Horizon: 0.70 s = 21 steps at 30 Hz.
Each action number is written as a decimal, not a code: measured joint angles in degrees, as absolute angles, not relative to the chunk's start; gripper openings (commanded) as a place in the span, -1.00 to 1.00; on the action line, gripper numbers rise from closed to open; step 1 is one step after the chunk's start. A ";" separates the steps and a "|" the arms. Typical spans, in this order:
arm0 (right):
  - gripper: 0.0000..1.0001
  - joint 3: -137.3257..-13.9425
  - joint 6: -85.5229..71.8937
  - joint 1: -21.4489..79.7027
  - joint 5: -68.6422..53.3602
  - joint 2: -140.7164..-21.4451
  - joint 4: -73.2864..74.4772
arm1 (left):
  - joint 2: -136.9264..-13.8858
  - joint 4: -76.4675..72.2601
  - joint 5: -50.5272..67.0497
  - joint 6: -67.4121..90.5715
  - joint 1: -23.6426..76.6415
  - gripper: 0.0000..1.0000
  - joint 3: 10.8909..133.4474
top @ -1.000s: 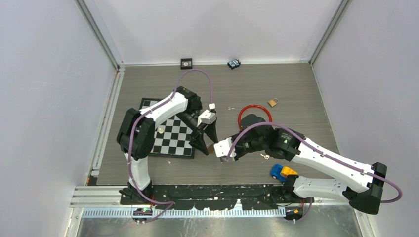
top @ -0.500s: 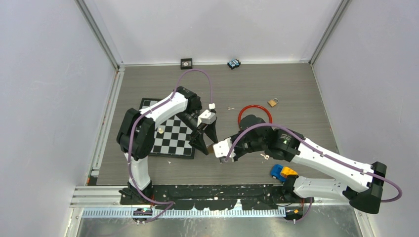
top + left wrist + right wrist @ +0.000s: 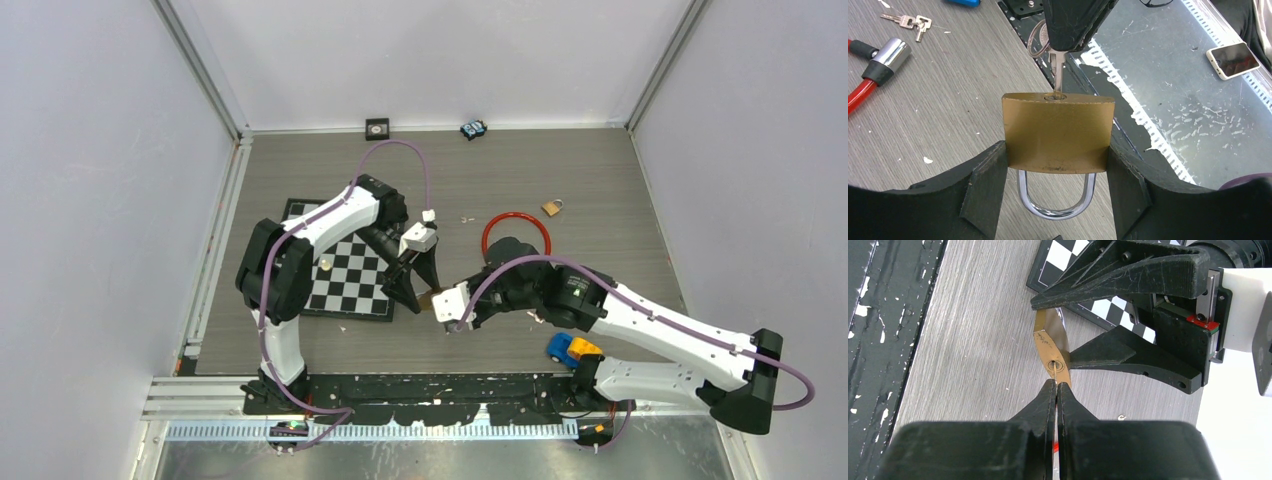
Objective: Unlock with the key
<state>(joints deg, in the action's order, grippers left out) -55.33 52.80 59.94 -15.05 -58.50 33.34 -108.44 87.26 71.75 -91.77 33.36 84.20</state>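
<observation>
— Padlock (image 3: 1058,132) whereabouts?
— Clamped by its sides in left gripper (image 3: 1058,162), keyhole (image 3: 1054,97) toward twelve o'clock, shackle (image 3: 1055,209) toward six; just off chessboard's (image 3: 350,275) four-o'clock corner.
— Key (image 3: 1057,75)?
— Pinched tight in right gripper (image 3: 1056,390), tip at the keyhole.

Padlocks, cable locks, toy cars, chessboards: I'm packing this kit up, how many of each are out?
Padlocks: 2, held padlock, loose padlock
Cable locks: 1, red cable lock
Toy cars: 2, near car, far car
Chessboards: 1, chessboard
Total: 6
</observation>
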 measured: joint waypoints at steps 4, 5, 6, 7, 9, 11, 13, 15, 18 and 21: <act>-0.99 -55.29 52.82 59.94 -15.00 -57.93 33.36 | -108.44 87.29 72.55 -91.81 33.36 -1.00 84.20; -0.99 -55.27 52.88 59.94 -15.00 -57.69 33.41 | -108.44 87.31 72.90 -91.94 33.36 -1.00 84.20; -0.99 -55.27 53.12 59.94 -15.00 -57.43 33.45 | -108.51 87.33 73.28 -92.01 33.36 -1.00 84.25; -0.99 -55.24 53.41 59.94 -14.96 -57.19 33.50 | -108.55 87.37 73.54 -92.03 33.36 -1.00 84.34; -0.99 -55.02 53.95 59.94 -14.85 -56.77 33.50 | -108.66 87.39 73.87 -92.12 33.36 -1.00 84.47; -0.99 -54.76 54.63 59.94 -14.87 -56.49 33.50 | -108.75 87.39 74.02 -92.18 33.36 -1.00 84.53; -0.99 -54.68 55.46 59.94 -14.87 -56.38 33.56 | -108.97 87.39 74.22 -92.20 33.36 -1.00 84.53; -0.99 -54.61 56.03 59.94 -14.90 -56.29 33.80 | -109.19 87.39 74.43 -92.20 33.36 -1.00 84.53; -0.99 -54.52 56.80 59.94 -14.92 -56.21 33.95 | -109.40 87.42 74.65 -92.20 33.36 -1.00 84.53; -0.99 -54.50 57.19 59.94 -14.94 -56.18 34.00 | -109.40 87.42 74.67 -92.20 33.36 -1.00 84.53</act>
